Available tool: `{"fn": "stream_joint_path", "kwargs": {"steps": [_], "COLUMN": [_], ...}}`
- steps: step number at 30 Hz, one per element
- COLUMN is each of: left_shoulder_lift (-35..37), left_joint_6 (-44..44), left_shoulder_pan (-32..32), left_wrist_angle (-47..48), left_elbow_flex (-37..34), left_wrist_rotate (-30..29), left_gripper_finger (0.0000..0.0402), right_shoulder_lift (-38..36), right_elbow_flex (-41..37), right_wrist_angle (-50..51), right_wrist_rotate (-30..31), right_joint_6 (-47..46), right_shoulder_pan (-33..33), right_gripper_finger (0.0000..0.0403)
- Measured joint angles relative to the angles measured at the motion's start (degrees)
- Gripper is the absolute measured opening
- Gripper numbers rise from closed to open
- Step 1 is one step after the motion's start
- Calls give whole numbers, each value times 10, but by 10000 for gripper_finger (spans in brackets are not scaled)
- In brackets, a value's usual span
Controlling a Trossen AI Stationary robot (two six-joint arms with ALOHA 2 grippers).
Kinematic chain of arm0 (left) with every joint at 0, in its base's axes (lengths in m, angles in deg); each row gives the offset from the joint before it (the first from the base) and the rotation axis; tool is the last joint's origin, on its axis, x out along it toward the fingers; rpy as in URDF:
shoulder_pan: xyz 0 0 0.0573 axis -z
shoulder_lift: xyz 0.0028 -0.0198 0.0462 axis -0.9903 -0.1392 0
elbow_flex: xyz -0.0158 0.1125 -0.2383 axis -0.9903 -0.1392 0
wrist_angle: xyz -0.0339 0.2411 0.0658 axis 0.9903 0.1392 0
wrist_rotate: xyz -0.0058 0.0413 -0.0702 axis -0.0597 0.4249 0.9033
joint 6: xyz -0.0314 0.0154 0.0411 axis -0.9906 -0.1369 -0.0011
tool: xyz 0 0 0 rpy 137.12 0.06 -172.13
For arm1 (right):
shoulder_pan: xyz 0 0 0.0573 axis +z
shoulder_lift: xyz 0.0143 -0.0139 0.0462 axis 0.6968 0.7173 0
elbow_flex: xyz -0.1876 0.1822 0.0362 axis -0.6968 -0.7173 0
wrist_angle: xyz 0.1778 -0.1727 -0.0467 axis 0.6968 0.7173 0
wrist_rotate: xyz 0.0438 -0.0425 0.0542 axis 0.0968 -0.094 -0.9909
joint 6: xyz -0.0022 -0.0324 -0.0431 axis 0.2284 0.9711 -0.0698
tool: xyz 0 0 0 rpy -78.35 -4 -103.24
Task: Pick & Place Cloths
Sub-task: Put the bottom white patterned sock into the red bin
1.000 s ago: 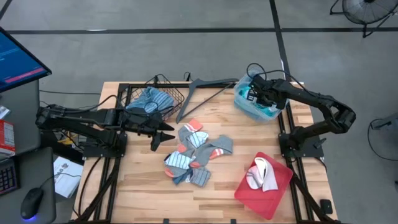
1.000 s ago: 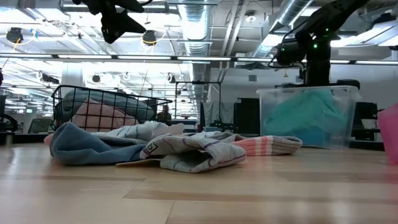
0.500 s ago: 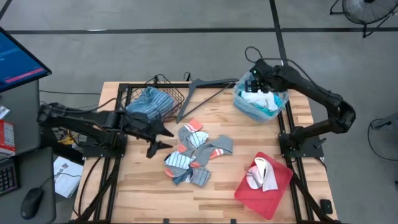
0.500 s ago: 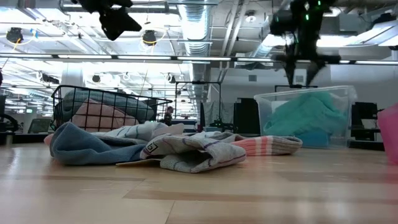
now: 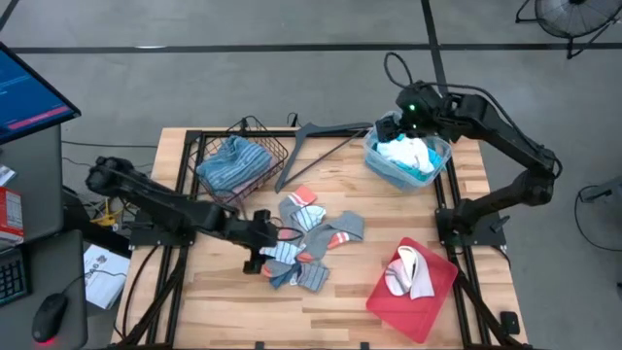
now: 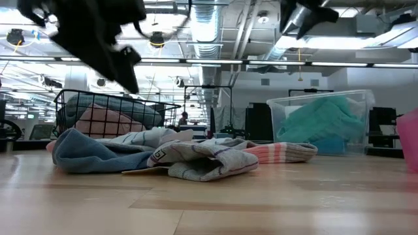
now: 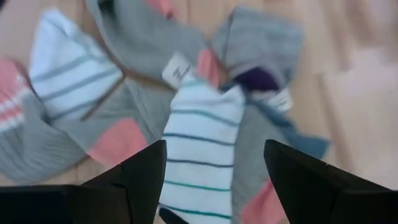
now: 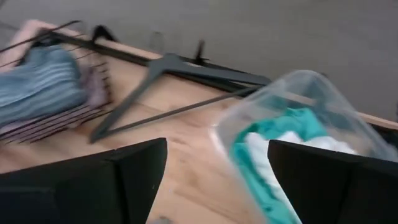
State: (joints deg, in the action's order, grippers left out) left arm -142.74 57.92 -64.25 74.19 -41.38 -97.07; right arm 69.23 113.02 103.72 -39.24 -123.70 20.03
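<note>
Several socks, grey with orange trim and white with stripes, lie in a loose pile (image 5: 306, 243) at the table's middle. My left gripper (image 5: 260, 248) hangs open just above the pile's left edge. In the left wrist view its fingers (image 7: 214, 180) stand on either side of a white striped sock (image 7: 199, 149) below them, apart from it. My right gripper (image 5: 413, 107) is open, high above the clear bin (image 5: 442, 156) at the far right. Turquoise and white cloths (image 5: 406, 156) lie in that bin.
A wire basket (image 5: 277, 146) with a blue striped cloth (image 5: 233, 163) stands at the far left. A dark hanger (image 5: 321, 146) lies between the basket and the bin. At the near right a red tray (image 5: 437, 282) holds a white and pink cloth (image 5: 408, 272).
My left gripper has come down and toward the table's near edge, from beside the basket to the sock pile's left edge, and has stayed open. My right gripper has risen out of the clear bin and tipped. A white cloth now shows on top of the turquoise ones.
</note>
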Motion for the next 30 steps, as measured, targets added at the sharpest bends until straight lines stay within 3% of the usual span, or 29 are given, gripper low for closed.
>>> {"fn": "stream_joint_path", "kwargs": {"steps": [7,13,17,24,30], "left_shoulder_lift": [-95,-136,-149,-120,-15], "left_joint_6": [39,40,35,-22,-51], "left_shoulder_pan": [2,2,2,2,2], "left_wrist_angle": [-25,-35,-35,-34,-35], "left_elbow_flex": [0,0,0,0,0], "left_wrist_rotate": [0,-16,-18,-3,1], "left_gripper_finger": [253,235,175,17,2], "right_shoulder_lift": [0,0,0,0,0], "right_elbow_flex": [9,9,9,0,-77], "right_wrist_angle": [3,3,2,-5,-57], "right_wrist_rotate": [0,10,41,102,172], "right_joint_6": [-38,-93,-142,-203,-229], "right_shoulder_pan": [90,172,244,400,521], "right_gripper_finger": [276,276,276,276,276]}}
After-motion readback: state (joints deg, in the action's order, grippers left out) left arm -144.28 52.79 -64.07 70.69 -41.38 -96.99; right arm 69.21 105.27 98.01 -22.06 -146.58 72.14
